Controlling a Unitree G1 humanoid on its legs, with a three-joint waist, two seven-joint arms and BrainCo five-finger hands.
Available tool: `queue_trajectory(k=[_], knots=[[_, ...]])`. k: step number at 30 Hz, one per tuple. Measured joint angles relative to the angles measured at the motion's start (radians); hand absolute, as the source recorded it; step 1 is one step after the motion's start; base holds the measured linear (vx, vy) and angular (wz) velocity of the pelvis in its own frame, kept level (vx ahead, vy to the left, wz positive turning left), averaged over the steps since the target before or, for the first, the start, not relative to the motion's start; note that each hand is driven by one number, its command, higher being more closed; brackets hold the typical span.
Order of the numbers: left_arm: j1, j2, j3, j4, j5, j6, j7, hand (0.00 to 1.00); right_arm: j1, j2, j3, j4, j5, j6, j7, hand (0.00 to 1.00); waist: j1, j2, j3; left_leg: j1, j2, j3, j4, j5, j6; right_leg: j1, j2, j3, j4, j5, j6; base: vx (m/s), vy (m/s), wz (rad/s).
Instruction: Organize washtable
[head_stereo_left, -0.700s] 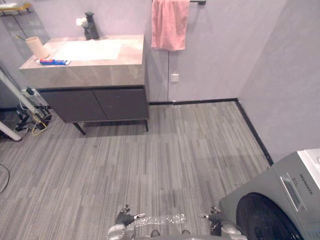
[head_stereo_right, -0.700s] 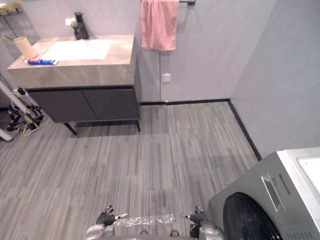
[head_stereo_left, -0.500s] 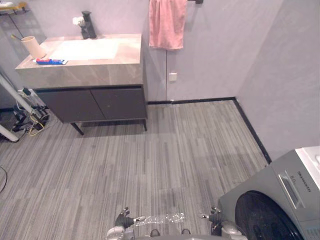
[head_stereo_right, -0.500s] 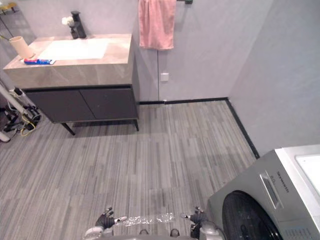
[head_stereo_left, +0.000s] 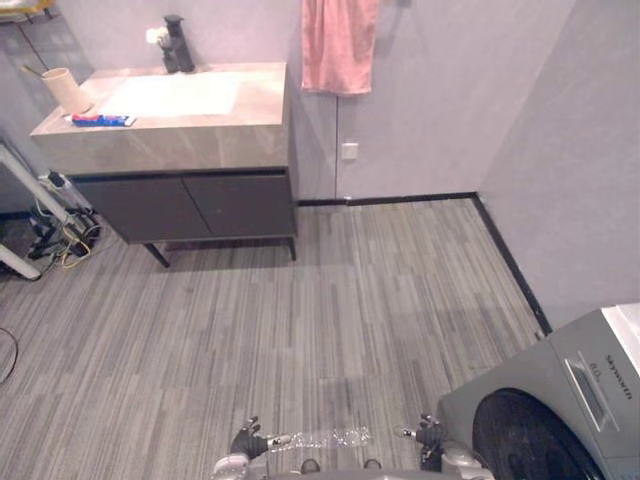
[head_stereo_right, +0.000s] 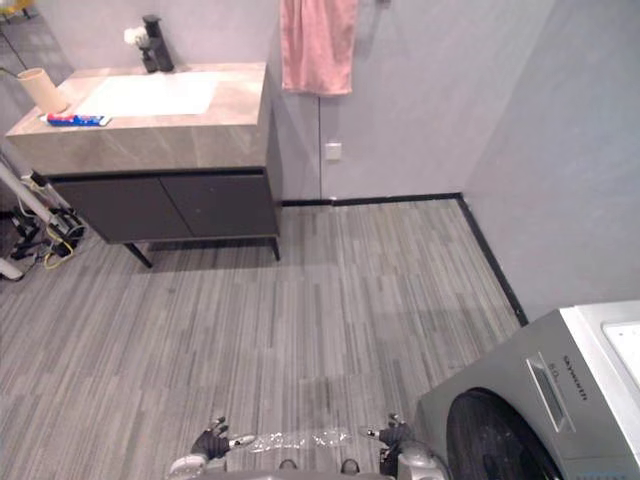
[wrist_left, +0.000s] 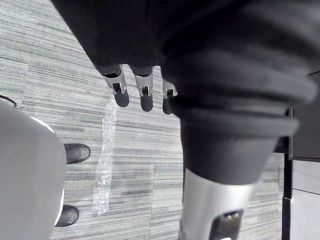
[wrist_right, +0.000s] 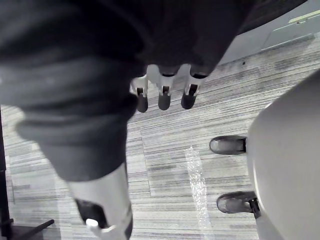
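Observation:
The washtable (head_stereo_left: 160, 145) stands far ahead at the back left, a stone-coloured counter with a pale basin over dark cabinet doors. On its left end are a beige cup (head_stereo_left: 66, 90) with a stick in it and a blue and red toothpaste tube (head_stereo_left: 100, 120) lying flat. A black faucet (head_stereo_left: 177, 45) rises behind the basin. My left hand (head_stereo_left: 245, 442) and right hand (head_stereo_left: 430, 435) hang low at the bottom edge, well away from the table. Both are open, with relaxed fingers (wrist_left: 145, 95) (wrist_right: 162, 95) holding nothing.
A pink towel (head_stereo_left: 340, 45) hangs on the wall right of the washtable. A grey washing machine (head_stereo_left: 560, 400) stands close at my lower right. Cables and a white pole (head_stereo_left: 20, 170) sit left of the cabinet. A clear plastic strip (wrist_left: 105, 155) lies on the floor between my hands.
The whole picture has shifted slightly, so the camera moved. Both hands hang as before and nothing on the washtable has moved.

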Motion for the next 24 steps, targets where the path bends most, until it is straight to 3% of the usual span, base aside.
queue_trajectory(k=[16,19,20,21,22,24], knots=[[-0.023,0.007,-0.004,0.006,-0.004,0.001,-0.002,0.0,-0.026,-0.021,0.0,0.0,0.048,0.012,0.015,0.0,0.003,0.004,0.03,-0.051,0.0,0.013,0.0,-0.004,0.005,-0.07,0.0,0.014,0.032,-0.01,0.001,-0.03,-0.018,-0.03],[-0.046,0.015,-0.012,0.001,-0.004,0.002,-0.002,0.0,-0.034,-0.03,-0.016,-0.001,0.08,0.012,0.015,0.0,-0.003,0.0,0.06,-0.053,-0.012,0.001,0.001,-0.02,0.019,-0.145,-0.023,-0.009,0.205,-0.108,0.032,0.01,0.02,0.15],[-0.054,0.017,-0.022,-0.001,-0.003,0.003,-0.003,0.0,-0.03,-0.03,-0.043,-0.003,0.099,0.012,0.015,0.0,0.003,-0.001,0.075,-0.047,-0.015,0.0,0.0,-0.039,0.047,-0.22,-0.04,-0.018,0.385,-0.148,0.079,0.02,0.072,0.05],[-0.058,0.018,-0.024,-0.001,-0.003,0.005,-0.005,0.0,-0.03,-0.031,-0.045,-0.009,0.111,0.012,0.015,0.0,0.004,-0.002,0.082,-0.038,-0.016,0.002,0.001,-0.043,0.053,-0.262,-0.05,-0.024,0.485,-0.155,0.088,0.02,0.11,0.01],[-0.065,0.023,-0.033,-0.002,-0.002,0.009,-0.016,0.0,-0.028,-0.03,-0.054,-0.04,0.127,0.01,0.016,0.0,-0.003,-0.012,0.092,-0.022,-0.027,-0.006,0.003,-0.054,0.062,-0.365,-0.082,-0.043,0.697,-0.154,0.083,0.03,0.086,0.08],[-0.071,0.037,-0.027,-0.002,-0.001,0.022,-0.023,0.0,-0.027,-0.021,-0.075,-0.061,0.146,0.007,0.018,0.0,-0.018,-0.034,0.112,0.008,-0.043,-0.022,0.007,-0.072,0.071,-0.472,-0.129,-0.068,0.898,-0.167,0.071,0.14,0.077,0.15]])
